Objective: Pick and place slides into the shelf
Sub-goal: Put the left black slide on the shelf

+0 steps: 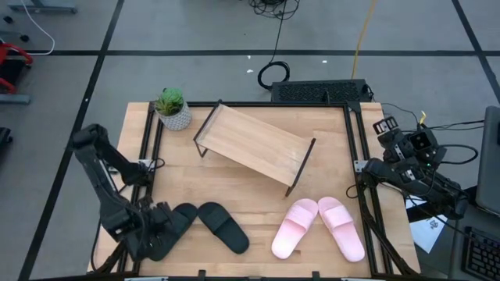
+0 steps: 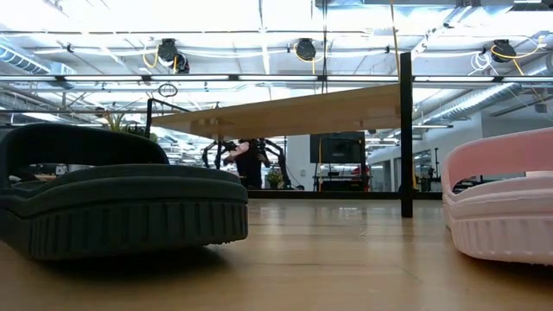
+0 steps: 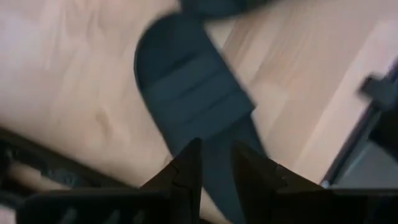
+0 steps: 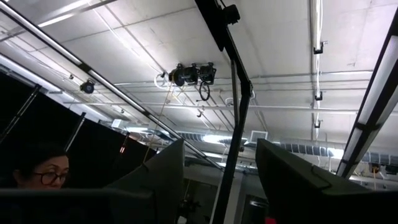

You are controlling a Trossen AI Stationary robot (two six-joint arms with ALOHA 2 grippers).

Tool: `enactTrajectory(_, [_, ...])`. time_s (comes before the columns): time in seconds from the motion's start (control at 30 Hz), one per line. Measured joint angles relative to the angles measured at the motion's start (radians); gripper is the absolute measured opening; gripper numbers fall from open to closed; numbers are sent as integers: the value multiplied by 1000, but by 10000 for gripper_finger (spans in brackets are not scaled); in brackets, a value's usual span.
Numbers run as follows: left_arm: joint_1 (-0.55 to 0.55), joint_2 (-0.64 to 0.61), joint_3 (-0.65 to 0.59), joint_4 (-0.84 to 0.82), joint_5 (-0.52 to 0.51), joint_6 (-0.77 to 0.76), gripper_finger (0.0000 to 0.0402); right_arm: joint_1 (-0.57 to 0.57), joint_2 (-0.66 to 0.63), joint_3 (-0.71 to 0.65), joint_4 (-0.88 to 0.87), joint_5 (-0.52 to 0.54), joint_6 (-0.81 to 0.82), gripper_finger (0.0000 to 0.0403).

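A: Where is the left gripper [image 1: 162, 226]?

B: Low at the bench [image 1: 234, 183] front edge, its fingers [image 3: 186, 171] part open above one black slide [image 1: 173, 222]. The other black slide [image 1: 223, 226] lies just beside it.

A: And the pink slides [image 1: 316, 226]?

B: Together near the front right, apart from the black pair. The shelf [image 1: 251, 144] stands slanted in the middle, bare wood around it.

A: The right gripper [image 4: 221, 180]?

B: Off the right edge, pointing up, fingers about half open.

2 dark jointed arms, black cabling, angular matte gripper [image 3: 214, 165] fingers.
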State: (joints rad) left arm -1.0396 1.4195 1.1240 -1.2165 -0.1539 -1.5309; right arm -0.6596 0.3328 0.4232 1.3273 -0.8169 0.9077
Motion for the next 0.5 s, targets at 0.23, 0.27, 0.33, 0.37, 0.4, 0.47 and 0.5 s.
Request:
enactTrajectory(0.23, [-11,120,0,-54,61,37,81,0,0,0,0,0,18,187])
enactTrajectory(0.27, [-12,126,0,-50,60,43,81,0,0,0,0,0,22,187])
enactTrajectory(0.33, [-16,132,0,-43,53,60,81,0,0,0,0,0,23,187])
enactTrajectory(0.37, [-19,134,0,-37,52,74,81,0,0,0,0,0,23,187])
enactTrajectory(0.4, [-22,134,0,-35,52,83,81,0,0,0,0,1,23,187])
enactTrajectory(0.47, [-27,133,0,-32,45,89,81,0,0,0,0,1,20,187])
enactTrajectory(0.5, [-31,133,0,-31,43,90,81,0,0,0,0,1,19,187])
